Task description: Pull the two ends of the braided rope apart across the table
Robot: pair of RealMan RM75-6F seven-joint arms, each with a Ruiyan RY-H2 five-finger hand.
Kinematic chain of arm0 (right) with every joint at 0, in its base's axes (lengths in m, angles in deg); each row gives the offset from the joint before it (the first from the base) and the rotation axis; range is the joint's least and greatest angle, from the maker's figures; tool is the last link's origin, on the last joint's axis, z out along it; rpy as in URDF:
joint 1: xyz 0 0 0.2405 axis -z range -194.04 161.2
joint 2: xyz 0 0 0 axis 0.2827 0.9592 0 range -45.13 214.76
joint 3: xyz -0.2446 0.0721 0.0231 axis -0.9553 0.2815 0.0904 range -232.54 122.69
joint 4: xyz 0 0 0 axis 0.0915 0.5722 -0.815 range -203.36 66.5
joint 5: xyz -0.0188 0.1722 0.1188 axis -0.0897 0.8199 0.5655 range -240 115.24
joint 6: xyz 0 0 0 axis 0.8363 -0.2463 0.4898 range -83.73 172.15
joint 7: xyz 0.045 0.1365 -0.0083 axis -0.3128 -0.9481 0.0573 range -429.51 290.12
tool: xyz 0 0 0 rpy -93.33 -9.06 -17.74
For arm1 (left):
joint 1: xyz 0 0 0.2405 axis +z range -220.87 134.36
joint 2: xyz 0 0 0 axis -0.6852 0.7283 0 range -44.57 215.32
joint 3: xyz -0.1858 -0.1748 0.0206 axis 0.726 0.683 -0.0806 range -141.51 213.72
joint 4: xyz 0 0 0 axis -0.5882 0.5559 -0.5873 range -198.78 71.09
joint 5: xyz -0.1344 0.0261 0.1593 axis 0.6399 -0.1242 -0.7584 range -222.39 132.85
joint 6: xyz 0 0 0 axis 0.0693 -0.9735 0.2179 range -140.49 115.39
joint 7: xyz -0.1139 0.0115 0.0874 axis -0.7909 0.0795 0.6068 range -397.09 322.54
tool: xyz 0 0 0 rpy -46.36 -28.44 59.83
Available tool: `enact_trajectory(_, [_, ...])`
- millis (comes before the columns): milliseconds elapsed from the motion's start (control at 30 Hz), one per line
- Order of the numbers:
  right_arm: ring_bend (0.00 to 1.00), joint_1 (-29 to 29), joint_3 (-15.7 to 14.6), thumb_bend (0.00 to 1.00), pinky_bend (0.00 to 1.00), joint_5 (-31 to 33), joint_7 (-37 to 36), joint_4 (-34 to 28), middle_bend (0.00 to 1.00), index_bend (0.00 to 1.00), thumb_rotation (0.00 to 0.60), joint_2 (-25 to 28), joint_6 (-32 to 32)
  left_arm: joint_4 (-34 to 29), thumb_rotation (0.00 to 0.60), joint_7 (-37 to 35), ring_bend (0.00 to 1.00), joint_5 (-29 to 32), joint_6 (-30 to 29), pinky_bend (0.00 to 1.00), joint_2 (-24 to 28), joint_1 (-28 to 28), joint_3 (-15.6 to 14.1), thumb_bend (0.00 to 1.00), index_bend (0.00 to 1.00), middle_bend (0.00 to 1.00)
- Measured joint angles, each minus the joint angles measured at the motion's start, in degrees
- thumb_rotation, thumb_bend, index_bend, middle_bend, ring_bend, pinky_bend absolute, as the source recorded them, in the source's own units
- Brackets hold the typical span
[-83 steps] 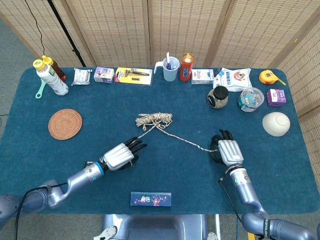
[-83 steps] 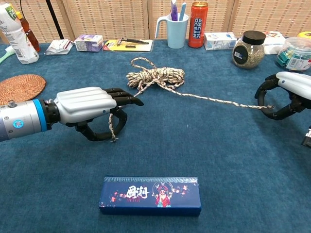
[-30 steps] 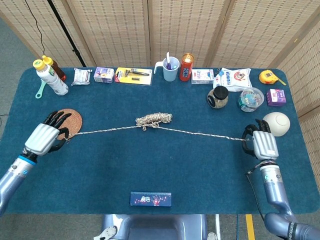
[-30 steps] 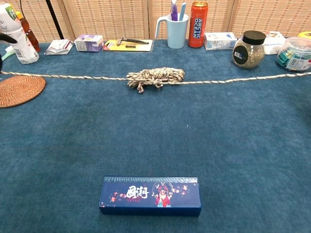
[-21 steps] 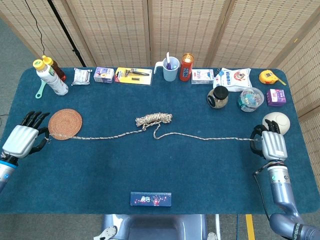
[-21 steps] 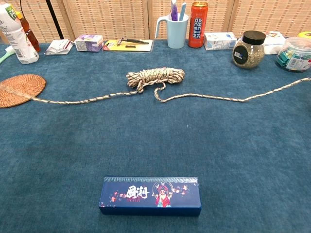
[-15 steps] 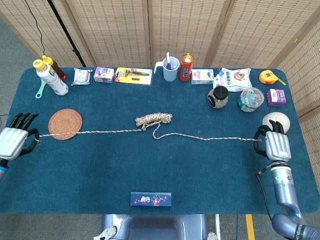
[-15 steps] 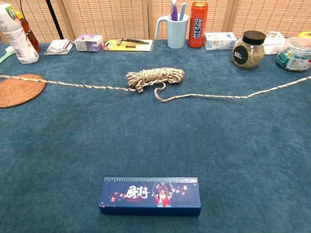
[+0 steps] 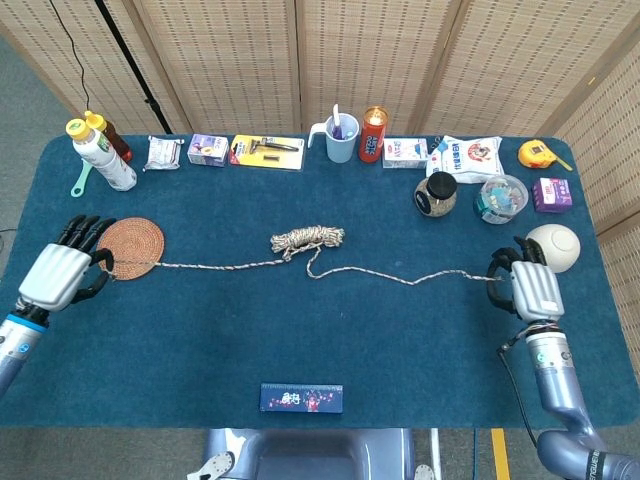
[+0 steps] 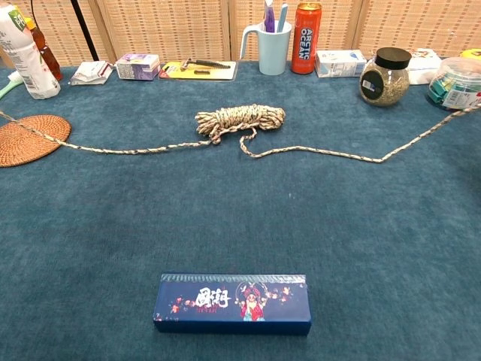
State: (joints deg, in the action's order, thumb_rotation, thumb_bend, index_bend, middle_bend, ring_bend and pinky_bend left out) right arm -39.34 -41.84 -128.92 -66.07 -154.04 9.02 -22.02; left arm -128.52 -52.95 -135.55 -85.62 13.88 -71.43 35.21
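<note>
Across the middle of the frame lies the braided rope (image 9: 300,260), slack, its bundle (image 9: 307,238) not undone. At far left the left hand (image 9: 60,274) clamps one end; at far right the right hand (image 9: 527,286) clamps the other. A hard pull may drag the woven coaster (image 9: 130,247) under the rope, or tighten the bundle.
</note>
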Motion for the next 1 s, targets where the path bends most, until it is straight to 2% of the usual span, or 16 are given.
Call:
enact_trajectory(267, [0.07, -2.31, 0.09, 0.54, 0.00, -2.30, 0.40, -4.14, 0.28, 0.63, 0.600, -0.50, 1.40, -5.53, 0.600, 3.88, 0.00, -2.51, 2.68, 0.00, -1.90, -4.42, 1.41, 0.54, 0.60, 0.10])
enact_trajectory(400, [0.04, -3.61, -0.04, 0.54, 0.00, -3.03, 1.02, -6.35, 0.23, 0.56, 0.600, -1.07, 2.51, -8.65, 0.600, 6.64, 0.00, -2.51, 5.05, 0.00, -3.20, -6.45, 2.38, 0.54, 0.55, 0.10])
enact_trajectory(500, [0.00, -4.50, -0.36, 0.54, 0.00, -3.61, 2.07, -7.57, 0.16, 0.43, 0.600, -1.45, 3.30, -10.45, 0.600, 8.22, 0.00, -2.27, 6.53, 0.00, -3.82, -7.48, 2.84, 0.51, 0.41, 0.07])
enact_trajectory(567, [0.00, -5.13, -0.60, 0.54, 0.00, -3.77, 3.13, -8.40, 0.09, 0.29, 0.600, -1.68, 3.83, -11.57, 0.600, 9.15, 0.00, -1.86, 7.46, 0.00, -3.96, -7.87, 3.00, 0.42, 0.23, 0.02])
enact_trajectory(667, [0.00, -5.74, -0.91, 0.53, 0.00, -3.75, 4.65, -9.09, 0.01, 0.09, 0.600, -1.77, 4.29, -14.07, 0.600, 10.41, 0.00, -0.68, 9.52, 0.00, -3.71, -8.38, 3.12, 0.27, 0.03, 0.00])
enact_trajectory(767, [0.00, -5.96, -1.22, 0.45, 0.00, -3.67, 6.06, -9.40, 0.00, 0.00, 0.587, -1.71, 4.05, -16.95, 0.600, 11.44, 0.00, 0.73, 11.61, 0.00, -2.83, -8.82, 3.15, 0.22, 0.00, 0.00])
enact_trajectory(867, [0.00, -5.83, -1.37, 0.41, 0.00, -3.48, 6.15, -9.70, 0.00, 0.00, 0.518, -1.37, 3.63, -18.44, 0.600, 12.36, 0.00, 1.91, 12.34, 0.00, -1.90, -8.88, 3.22, 0.20, 0.00, 0.00])
enact_trajectory(1000, [0.00, -5.20, -1.51, 0.40, 0.00, -3.38, 5.93, -9.68, 0.00, 0.00, 0.468, -0.51, 2.64, -19.83, 0.600, 13.08, 0.00, 3.16, 11.94, 0.00, -0.33, -7.90, 3.18, 0.20, 0.00, 0.00])
